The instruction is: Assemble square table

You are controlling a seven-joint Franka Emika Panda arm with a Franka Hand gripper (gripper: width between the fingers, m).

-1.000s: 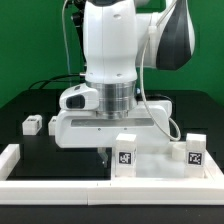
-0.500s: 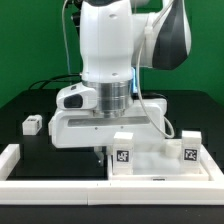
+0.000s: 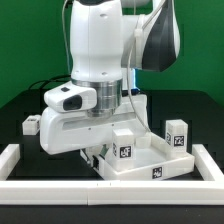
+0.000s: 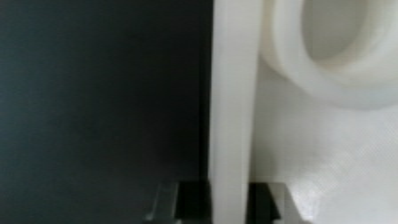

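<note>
The square table (image 3: pixel 138 167) is a white slab with a raised rim, lying at the front right of the exterior view, turned at an angle. Two tagged white blocks (image 3: pixel 124 146) (image 3: pixel 177 133) stand up from it. My gripper (image 3: pixel 98 154) is at the slab's left edge, mostly hidden under the hand. In the wrist view my gripper (image 4: pixel 230 192) is shut on the slab's rim (image 4: pixel 233 90), one finger (image 4: pixel 191 200) on each side. A round corner socket (image 4: pixel 338 55) lies beside the rim. A small tagged white leg (image 3: pixel 32 125) lies apart at the left.
A long low white border rail (image 3: pixel 60 186) runs along the front, with ends rising at the exterior view's left (image 3: pixel 10 158) and right (image 3: pixel 208 160). The table surface is black (image 3: pixel 30 150). Cables hang behind the arm.
The arm has swung toward the exterior view's left and turned. The slab has turned and slid with it, so its tagged blocks now sit further left and at an angle.
</note>
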